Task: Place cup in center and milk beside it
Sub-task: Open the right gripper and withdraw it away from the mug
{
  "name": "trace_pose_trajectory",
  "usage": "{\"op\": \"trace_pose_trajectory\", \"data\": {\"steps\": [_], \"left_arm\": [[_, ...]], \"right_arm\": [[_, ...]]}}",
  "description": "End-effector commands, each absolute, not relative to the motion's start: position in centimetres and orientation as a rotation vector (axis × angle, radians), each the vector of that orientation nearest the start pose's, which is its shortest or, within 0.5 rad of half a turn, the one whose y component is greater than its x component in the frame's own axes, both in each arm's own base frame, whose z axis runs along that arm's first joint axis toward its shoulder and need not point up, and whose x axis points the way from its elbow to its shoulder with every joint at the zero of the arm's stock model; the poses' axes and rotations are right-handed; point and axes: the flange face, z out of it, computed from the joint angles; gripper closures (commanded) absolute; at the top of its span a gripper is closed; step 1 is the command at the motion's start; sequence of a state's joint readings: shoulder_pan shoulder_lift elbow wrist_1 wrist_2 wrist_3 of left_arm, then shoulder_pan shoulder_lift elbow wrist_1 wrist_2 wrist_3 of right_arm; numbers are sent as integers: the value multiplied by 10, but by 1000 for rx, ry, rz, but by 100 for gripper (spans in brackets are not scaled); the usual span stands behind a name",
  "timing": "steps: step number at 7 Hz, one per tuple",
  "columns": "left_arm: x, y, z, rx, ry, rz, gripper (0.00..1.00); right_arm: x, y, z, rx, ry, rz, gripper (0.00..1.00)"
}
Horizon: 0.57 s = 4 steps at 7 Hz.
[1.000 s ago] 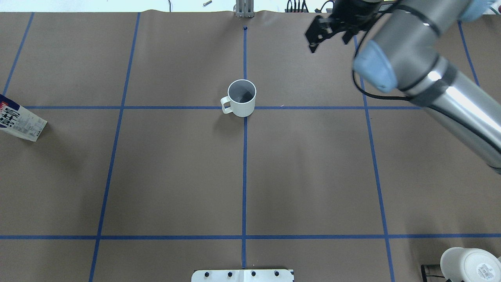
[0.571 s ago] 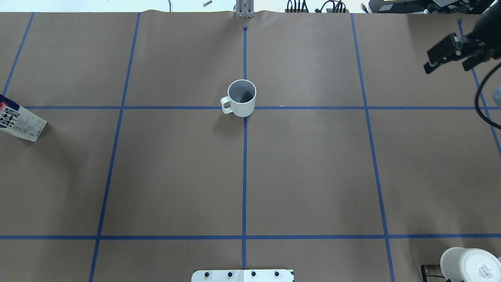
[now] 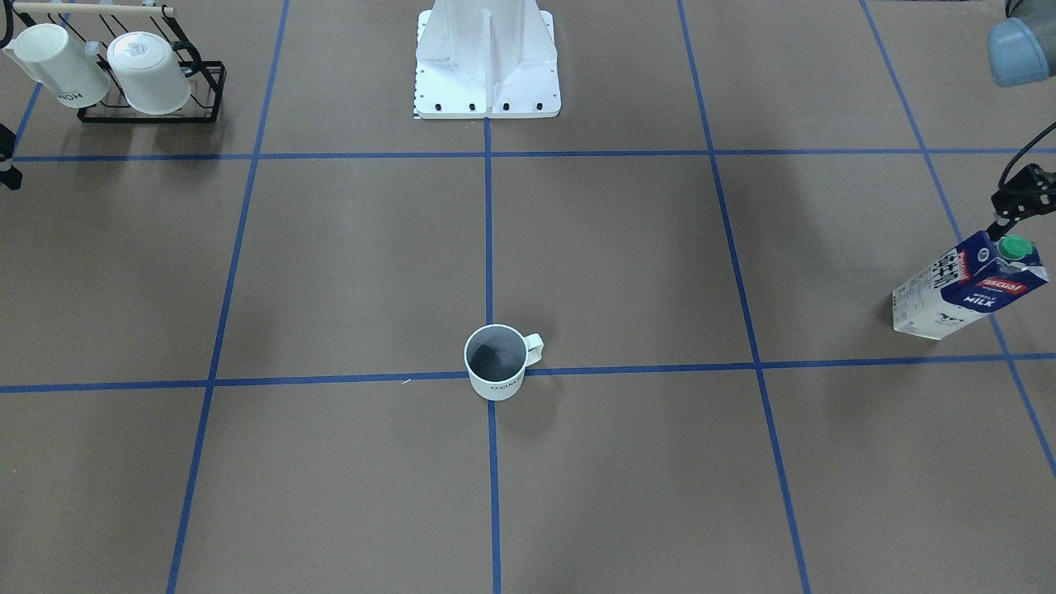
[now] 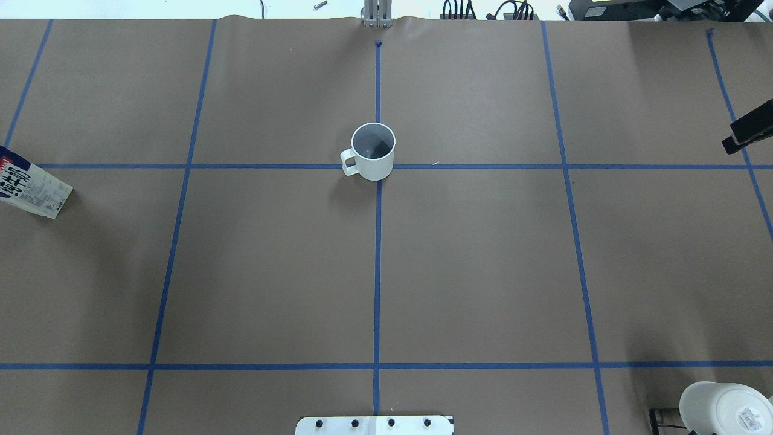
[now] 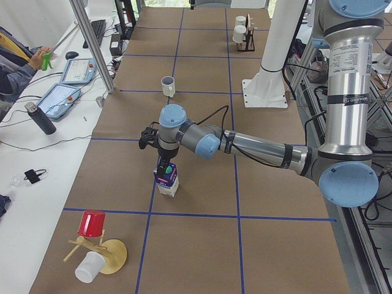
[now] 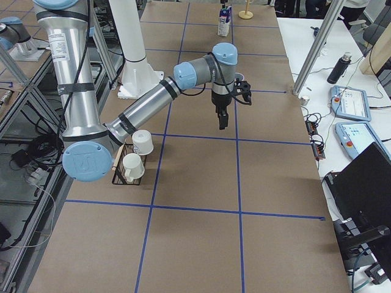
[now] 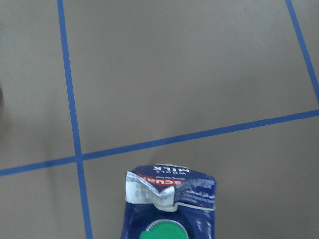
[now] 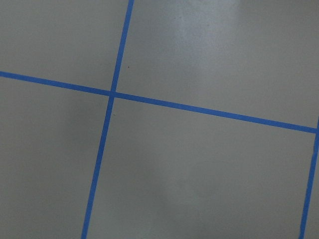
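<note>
The navy-blue and white milk carton looks light, crushable; pinch flat sides mid-height; left gripper above, opening unclear.

Lighting: bright, even, diffuse, from overhead. Shadows: soft and faint, beside cup and milk. Glare: pale sheen on brown table cover in right wrist view. Focus: fixed views sharp; wrist views slightly soft.

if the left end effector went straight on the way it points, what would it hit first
Most likely the milk: the left end effector points straight down just above the carton's green cap, which sits at the bottom of the left wrist view. The gap between them is unclear.
</note>
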State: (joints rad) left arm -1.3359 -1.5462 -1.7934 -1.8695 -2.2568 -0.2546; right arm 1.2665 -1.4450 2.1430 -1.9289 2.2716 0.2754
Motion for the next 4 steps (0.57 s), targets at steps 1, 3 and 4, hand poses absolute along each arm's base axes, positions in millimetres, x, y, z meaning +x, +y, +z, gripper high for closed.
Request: {"op": "trace_pose_trajectory", "data": {"steps": [1, 3, 4], "left_arm": [[54, -525, 527, 292, 762, 170, 2], [55, -525, 539, 282, 759, 198, 2], [55, -525, 539, 279, 759, 195, 2]], "right_arm": [[-73, -473, 377, 120, -718, -140, 0], [-75, -474, 379, 115, -715, -141, 0], [-78, -475, 379, 110, -715, -144, 0]]}}
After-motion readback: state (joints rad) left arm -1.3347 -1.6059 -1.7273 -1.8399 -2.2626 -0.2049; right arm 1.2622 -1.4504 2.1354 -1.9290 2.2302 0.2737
